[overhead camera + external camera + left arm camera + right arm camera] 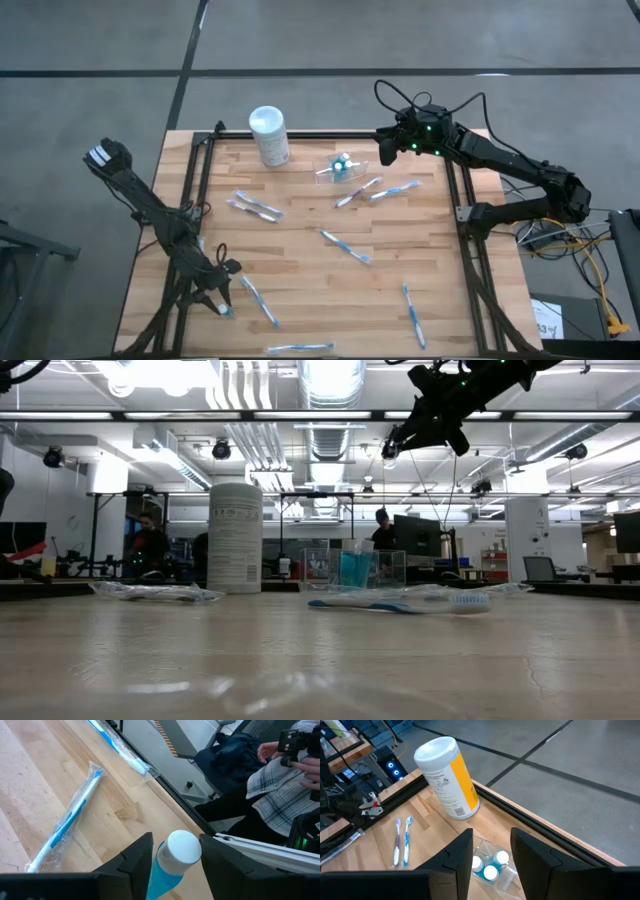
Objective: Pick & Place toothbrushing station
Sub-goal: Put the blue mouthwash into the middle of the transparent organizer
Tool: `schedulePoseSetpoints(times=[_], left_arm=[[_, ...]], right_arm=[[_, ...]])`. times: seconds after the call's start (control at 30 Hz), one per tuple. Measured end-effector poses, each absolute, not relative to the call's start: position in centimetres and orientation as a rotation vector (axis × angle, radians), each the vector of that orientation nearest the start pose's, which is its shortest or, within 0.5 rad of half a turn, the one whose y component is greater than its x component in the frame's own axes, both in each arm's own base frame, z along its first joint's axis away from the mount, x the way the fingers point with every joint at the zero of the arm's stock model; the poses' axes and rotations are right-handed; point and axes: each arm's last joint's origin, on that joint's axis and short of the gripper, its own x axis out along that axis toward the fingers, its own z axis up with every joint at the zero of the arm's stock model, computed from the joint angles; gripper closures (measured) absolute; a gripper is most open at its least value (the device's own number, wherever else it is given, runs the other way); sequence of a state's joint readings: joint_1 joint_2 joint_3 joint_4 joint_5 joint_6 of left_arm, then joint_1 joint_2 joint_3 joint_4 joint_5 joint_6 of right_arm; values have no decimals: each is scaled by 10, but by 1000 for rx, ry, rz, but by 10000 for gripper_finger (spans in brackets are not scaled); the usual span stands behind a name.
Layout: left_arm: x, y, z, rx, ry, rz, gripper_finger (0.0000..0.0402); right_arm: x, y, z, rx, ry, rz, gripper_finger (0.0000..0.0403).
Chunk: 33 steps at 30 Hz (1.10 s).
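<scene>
- Standing on the wooden table (300, 250), the toothbrushing station (340, 168) is a small clear plastic holder with blue and white pieces inside, just to the right of the white cylinder (269, 135) at the table's far edge.
- Two wrapped toothbrushes (378, 190) lie close beside the station, on the side away from the cylinder and slightly nearer the table's middle.
- The right pincer (491, 851) hangs in the air above the station, its fingers parted with nothing between them; in the right wrist view the station (491, 866) shows in the gap, down on the table below.
- The left pincer (172, 856) is far from the station, at the table's near-left corner, its fingers set around a blue bottle with a white round cap (176, 855) that fills the gap between them.
- Another wrapped toothbrush (65, 822) lies on the wood near that bottle.
- More toothbrushes are scattered across the table, well apart from the station.
</scene>
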<state>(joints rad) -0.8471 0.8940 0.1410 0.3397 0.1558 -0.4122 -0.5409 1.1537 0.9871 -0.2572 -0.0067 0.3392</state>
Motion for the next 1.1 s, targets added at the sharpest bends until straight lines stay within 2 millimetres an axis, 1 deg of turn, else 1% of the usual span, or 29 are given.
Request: schedulePoseSetpoints(times=[0.27,0.63,0.83,1.0,1.1], left_arm=[[104,-125,147,-240,606,-881,236],[104,-125,147,-161,571,-908,240],[103,-123,142,-109,603,-911,267],[102,-123,141,-108,621,-906,301],[102,-123,141,-111,621,-905,311]], right_arm=[[217,-130,324,442,321,-593,275],[217,-130,324,442,321,-593,275],[217,-130,324,442,321,-593,275],[217,-130,324,443,321,-593,275],[217,-130,324,442,321,-593,275]])
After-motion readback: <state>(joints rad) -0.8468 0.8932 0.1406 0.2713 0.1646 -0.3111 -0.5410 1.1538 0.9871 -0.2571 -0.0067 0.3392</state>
